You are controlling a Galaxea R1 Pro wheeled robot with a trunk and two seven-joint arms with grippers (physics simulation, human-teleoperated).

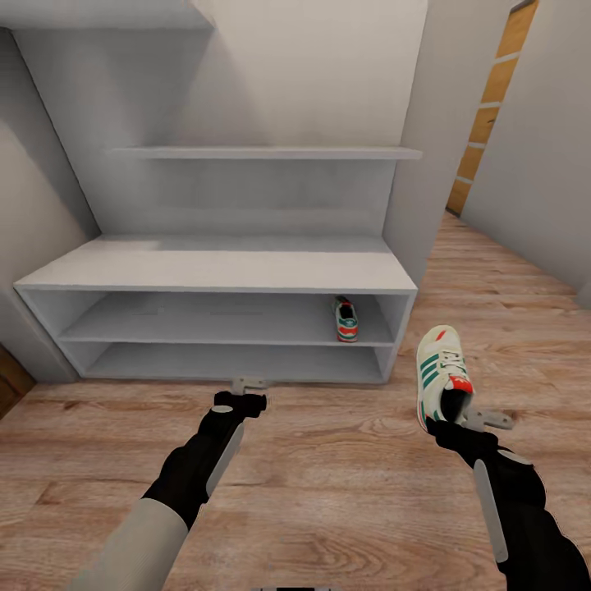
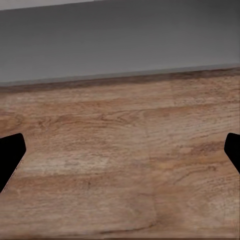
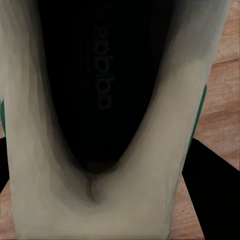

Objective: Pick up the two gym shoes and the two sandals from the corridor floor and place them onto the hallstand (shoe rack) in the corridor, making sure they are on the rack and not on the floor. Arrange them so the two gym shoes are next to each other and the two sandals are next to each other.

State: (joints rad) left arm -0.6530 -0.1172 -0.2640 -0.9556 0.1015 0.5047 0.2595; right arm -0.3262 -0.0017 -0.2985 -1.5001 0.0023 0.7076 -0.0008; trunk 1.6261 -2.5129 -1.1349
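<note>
on the right side: the right gripper holds one gym shoe by its heel end, toe pointing up and away toward the hallstand, so it can go in toe-first.
jaws, right: closed on the heel rim of the carried gym shoe; the right wrist view looks straight down into the dark opening, with pale collar wall either side, which fits a pinch on the heel.
jaws, left: the left gripper hangs low over the corridor floor just in front of the rack's base, fingers spread wide with bare planks between them; it carries nothing.
shoe already stored: the other gym shoe stands on the middle shelf row near the right end, heel facing out.
why the carried shoe sits where it does: it is held off the floor just beside the rack's right corner, probably because its mate lies at that end and the pair must sit side by side.
room left: bare shelf shows left of the stored shoe; the gap to its right looks tight, though the angle makes that hard to judge.
sandals: none visible at the rack front.
</note>
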